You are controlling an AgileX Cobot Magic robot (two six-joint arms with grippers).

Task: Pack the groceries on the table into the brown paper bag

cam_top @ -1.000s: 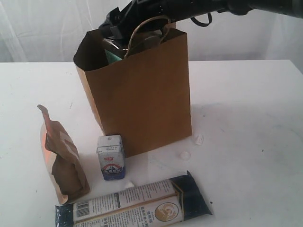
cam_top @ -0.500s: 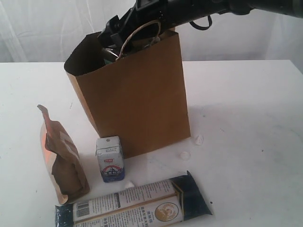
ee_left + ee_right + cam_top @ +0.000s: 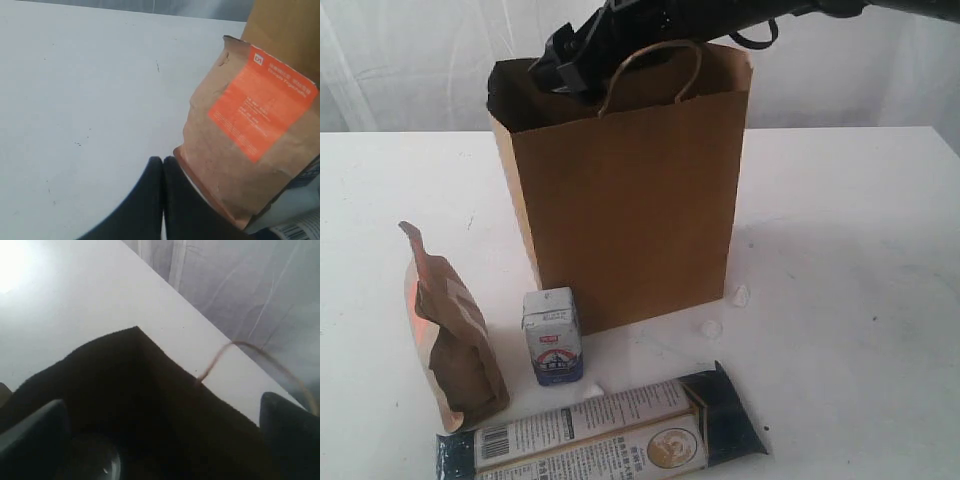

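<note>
The brown paper bag stands upright mid-table. My right gripper hovers over its open mouth at the left rim. In the right wrist view it is open above the bag's dark inside, where a dim round shiny shape shows. The brown pouch, the small white-blue carton and the long blue-white packet sit on the table in front of the bag. My left gripper is shut and empty, well above the table. The two jars and the bottle are hidden.
Small white crumpled scraps lie by the bag's front right corner. A twisted cord handle arches over the bag's rim next to my right arm. A white curtain hangs behind the table.
The bag swung left, then back right, and now stands squarer. My right gripper is still at its mouth, and the dark item seen there no longer shows.
</note>
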